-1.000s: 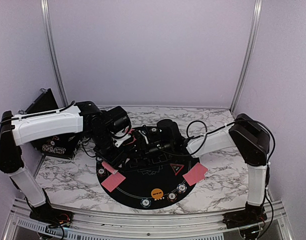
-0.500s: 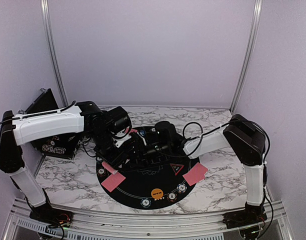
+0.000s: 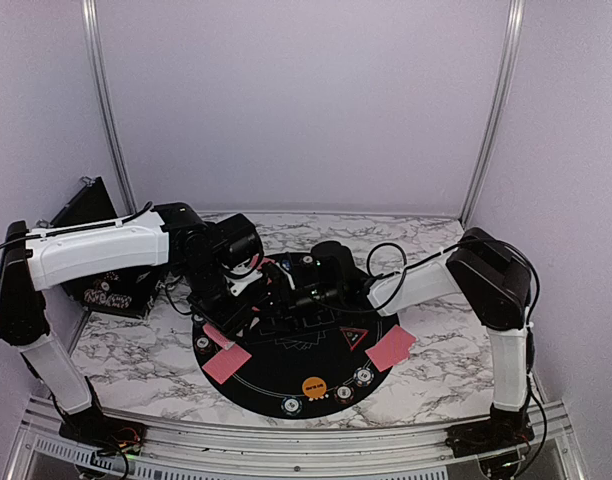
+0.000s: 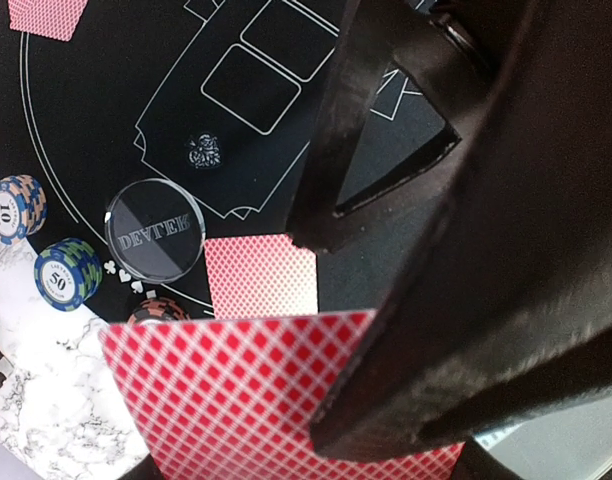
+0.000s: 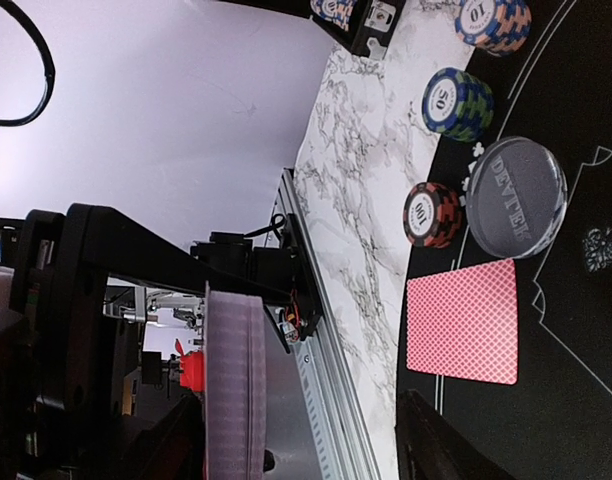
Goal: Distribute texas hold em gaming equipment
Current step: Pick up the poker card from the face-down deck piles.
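Red-backed deck (image 4: pixel 226 400) clamped in left gripper (image 3: pixel 254 276) over the black mat's (image 3: pixel 276 375) left side; right gripper (image 3: pixel 282 282), jaws parted, hovers alongside. Dealing underway: next, pinch off one card.

The mat (image 4: pixel 76 130) looks matt, the dealer disc (image 4: pixel 154 229) clear glossy plastic, the tabletop (image 3: pixel 126 345) polished marble.

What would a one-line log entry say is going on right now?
left gripper: holds card deck | right gripper: open, near it | laid out: face-down cards, dealer button, chips
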Tool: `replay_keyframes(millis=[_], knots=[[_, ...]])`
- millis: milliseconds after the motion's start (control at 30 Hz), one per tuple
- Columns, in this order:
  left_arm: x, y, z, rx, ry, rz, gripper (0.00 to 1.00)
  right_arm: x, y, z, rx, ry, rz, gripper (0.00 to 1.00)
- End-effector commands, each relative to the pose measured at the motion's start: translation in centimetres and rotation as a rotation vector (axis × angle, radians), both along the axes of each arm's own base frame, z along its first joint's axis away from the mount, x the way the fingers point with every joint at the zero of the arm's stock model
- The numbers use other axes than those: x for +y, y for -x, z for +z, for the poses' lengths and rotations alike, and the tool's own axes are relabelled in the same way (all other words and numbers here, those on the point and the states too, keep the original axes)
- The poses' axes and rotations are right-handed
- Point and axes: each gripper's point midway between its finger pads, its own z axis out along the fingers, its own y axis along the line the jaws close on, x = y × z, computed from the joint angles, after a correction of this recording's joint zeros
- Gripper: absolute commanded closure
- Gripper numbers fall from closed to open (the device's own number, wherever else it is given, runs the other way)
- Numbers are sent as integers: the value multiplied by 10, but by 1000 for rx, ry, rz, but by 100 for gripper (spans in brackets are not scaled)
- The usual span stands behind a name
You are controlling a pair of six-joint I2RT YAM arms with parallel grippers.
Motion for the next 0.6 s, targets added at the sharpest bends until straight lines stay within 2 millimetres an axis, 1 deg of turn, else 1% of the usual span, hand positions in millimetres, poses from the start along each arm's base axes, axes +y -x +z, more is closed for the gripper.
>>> replay_keyframes(millis=[0, 567], knots=[[-2, 4, 5, 11, 5, -12, 42, -7, -9, -5, -6, 31, -30, 38], [1, 5, 5, 13, 4, -6, 42, -13, -11, 5, -31, 28, -47, 41]])
